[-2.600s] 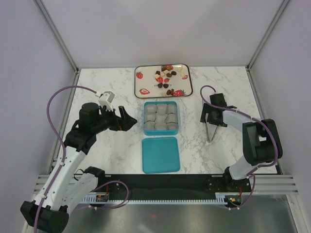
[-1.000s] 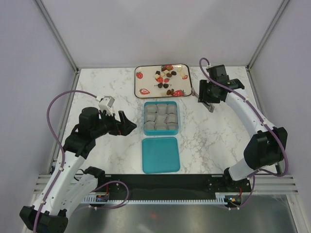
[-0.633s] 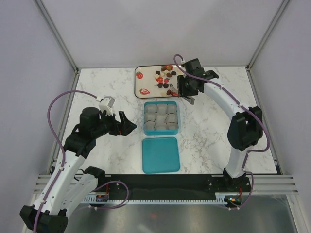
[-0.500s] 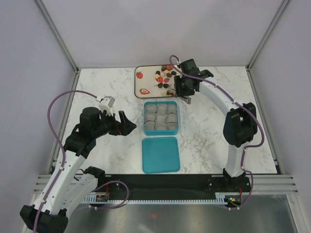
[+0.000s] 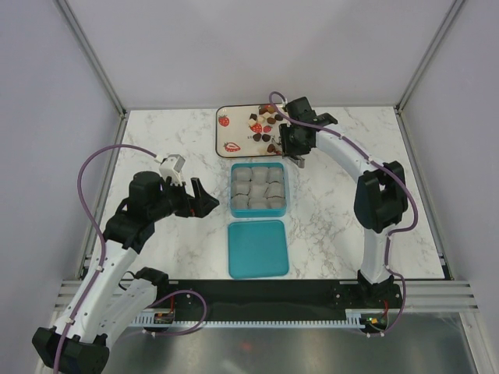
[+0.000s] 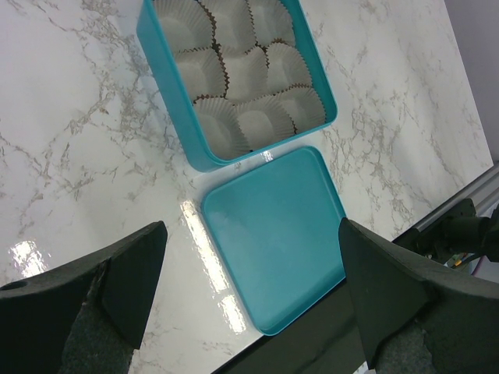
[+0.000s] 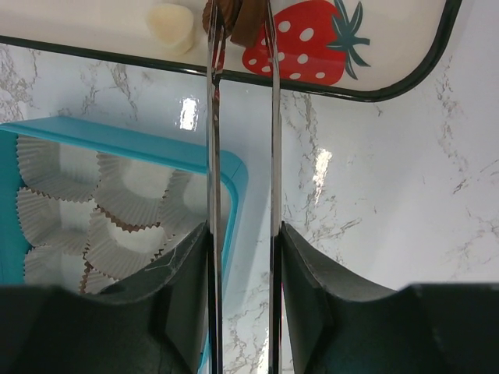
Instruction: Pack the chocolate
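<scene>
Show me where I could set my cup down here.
Bare marble lies right of the teal box and its lid, and left of the tray. The middle is crowded: tray, box, lid in line, left gripper beside the box, right gripper over the tray's near edge.

Cropped by the top edge, beyond the square teal box of white paper cups (image 7: 234, 187): small brown chocolate piece (image 7: 245, 27) between the thin metal fingers (image 7: 271, 117) of the right gripper (image 7: 240, 9); grip not discernible. Cropped in left wrist view: box's far side. Too small to count from above: candies (image 5: 265, 125) beyond the box.
</scene>
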`<state>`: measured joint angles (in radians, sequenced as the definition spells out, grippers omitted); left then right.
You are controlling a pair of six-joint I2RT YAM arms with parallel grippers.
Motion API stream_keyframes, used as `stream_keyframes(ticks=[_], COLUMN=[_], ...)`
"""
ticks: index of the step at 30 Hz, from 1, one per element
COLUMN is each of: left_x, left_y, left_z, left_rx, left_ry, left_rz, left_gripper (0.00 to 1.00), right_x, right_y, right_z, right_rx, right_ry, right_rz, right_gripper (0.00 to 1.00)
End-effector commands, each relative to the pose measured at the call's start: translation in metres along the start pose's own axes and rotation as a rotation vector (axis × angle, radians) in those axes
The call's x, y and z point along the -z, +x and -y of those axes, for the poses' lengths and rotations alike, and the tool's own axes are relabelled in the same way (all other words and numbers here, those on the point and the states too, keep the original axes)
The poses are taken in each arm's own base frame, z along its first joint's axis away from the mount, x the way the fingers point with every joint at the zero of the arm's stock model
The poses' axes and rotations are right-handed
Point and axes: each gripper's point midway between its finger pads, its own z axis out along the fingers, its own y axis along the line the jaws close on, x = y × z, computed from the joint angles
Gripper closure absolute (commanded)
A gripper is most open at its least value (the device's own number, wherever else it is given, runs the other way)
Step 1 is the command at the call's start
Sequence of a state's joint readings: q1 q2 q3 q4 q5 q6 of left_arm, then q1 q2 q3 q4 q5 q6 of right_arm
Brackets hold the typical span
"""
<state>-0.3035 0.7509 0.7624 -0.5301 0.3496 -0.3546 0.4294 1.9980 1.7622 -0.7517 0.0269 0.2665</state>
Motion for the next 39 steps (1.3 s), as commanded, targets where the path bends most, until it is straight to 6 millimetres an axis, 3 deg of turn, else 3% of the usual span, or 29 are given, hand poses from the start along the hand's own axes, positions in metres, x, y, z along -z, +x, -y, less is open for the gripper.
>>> stream_keyframes(ticks=[1,8,22,26,30,34,39], left_x=[-0.001,-0.001,-0.001,-0.002,-0.001,-0.002,-0.001], left_y=[0.0,0.0,0.0,0.001,0.0,0.0,-0.001], left_z=[-0.001,-0.001,-0.002,-0.002,-0.002,-0.003,-0.002], left_rx=[-0.033,-0.035,-0.032,-0.031,-0.032,-0.03,-0.03], left_ry=[0.0,0.0,-0.001,-0.003,-0.004,-0.009,-0.008], left_rz=[0.0,-0.004,-0.003,-0.005,-0.003,-0.002,0.001], left_gripper=[0.01,0.01,0.01,0.01,0.01,0.01,0.01], right_x=[-0.008,-0.02,-0.018,-0.015,0.001,0.031,0.062], right_y=[-0.014,-0.005,-0.002,-0.007,-0.021,-0.031,-0.027], right_z=[-0.006,-0.005,0.007,0.007,0.006,0.003,-0.002], right_rx=[-0.012,-0.027,-0.025,-0.017,0.004,0.012,0.015], right_ry=[-0.013,-0.008,0.032,0.027,0.022,0.008,-0.04], right_rz=[0.041,0.01,0.002,0.012,0.051,0.095,0.117], right_gripper=[0.54,0.57,0.59,0.69,0.74,0.77,0.78])
